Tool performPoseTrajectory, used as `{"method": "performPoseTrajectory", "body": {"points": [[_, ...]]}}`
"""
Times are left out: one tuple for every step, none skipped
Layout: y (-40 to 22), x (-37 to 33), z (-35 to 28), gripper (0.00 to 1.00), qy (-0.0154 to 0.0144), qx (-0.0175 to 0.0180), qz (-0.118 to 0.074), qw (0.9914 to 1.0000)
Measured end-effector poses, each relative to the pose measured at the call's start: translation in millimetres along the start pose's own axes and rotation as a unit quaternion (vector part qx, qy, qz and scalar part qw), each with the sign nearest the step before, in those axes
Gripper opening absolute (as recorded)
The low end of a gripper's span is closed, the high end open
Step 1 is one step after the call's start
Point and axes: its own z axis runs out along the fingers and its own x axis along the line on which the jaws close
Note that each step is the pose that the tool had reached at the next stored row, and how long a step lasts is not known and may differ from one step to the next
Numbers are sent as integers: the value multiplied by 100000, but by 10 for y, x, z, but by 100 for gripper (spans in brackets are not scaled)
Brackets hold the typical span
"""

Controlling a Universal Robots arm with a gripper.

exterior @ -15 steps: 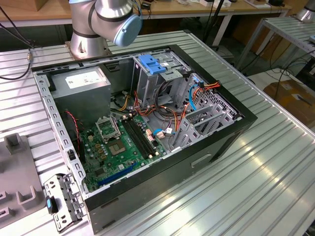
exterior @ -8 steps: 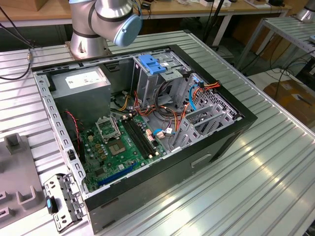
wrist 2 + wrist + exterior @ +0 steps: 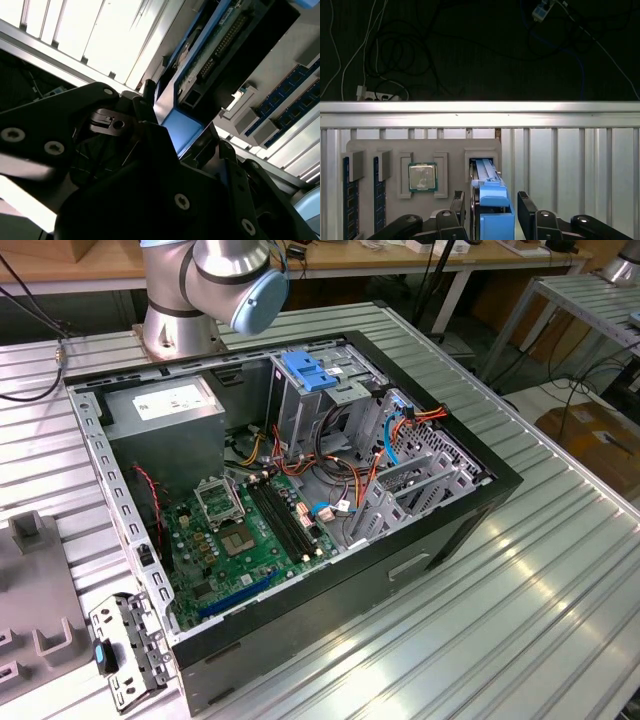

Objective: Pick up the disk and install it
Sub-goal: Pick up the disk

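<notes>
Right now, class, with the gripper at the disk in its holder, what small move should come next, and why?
Probably close the gripper on the disk. In the first wrist view its fingers stand either side of the disk, which sits on edge in a slot of the holder, slim gaps showing: straddled, not yet gripped.

The disk [image 3: 489,200] stands on edge in a narrow slot of the grey holder plate [image 3: 452,150], one light-blue plastic side rail facing up along its length. In the second wrist view, its green circuit-board face and a row of connector pins show next to the blue rail.
</notes>
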Motion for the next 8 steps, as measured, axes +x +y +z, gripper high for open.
{"method": "performPoseTrajectory", "body": {"points": [[0,0,0,53,0,1,2,100000],[0,0,0,53,-1,0,-1,100000],[0,0,0,53,-1,-2,3,100000],[0,0,0,45,-3,-2,0,100000],[0,0,0,45,-5,-2,0,100000],[0,0,0,45,-3,0,-1,100000],[0,0,0,45,-5,-2,1,100000],[0,0,0,45,-6,-2,1,100000]]}}
